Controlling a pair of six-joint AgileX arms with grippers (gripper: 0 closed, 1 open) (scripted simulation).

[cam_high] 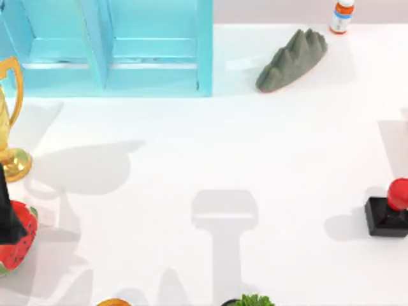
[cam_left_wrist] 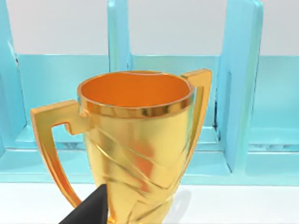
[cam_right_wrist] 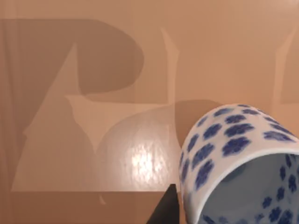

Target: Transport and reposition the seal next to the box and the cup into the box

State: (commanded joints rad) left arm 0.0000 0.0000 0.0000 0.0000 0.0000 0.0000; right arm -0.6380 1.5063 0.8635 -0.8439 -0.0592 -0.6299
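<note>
Right wrist view has the cup [cam_right_wrist: 243, 163] close up, white with blue flowers, lying tilted over a tan surface; whether any finger grips it, I cannot tell. Top view puts the seal [cam_high: 389, 209], black block under a red knob, at 3 o'clock, the box [cam_high: 115, 48] at 11. No writing is readable.

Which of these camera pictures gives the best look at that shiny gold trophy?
The left wrist view: the gold trophy stands close and central, its open bowl, both handles and ribbed body plain before the blue box. The top view catches just one handle and the foot at the table's left edge. The right wrist view looks at the cup.
</note>
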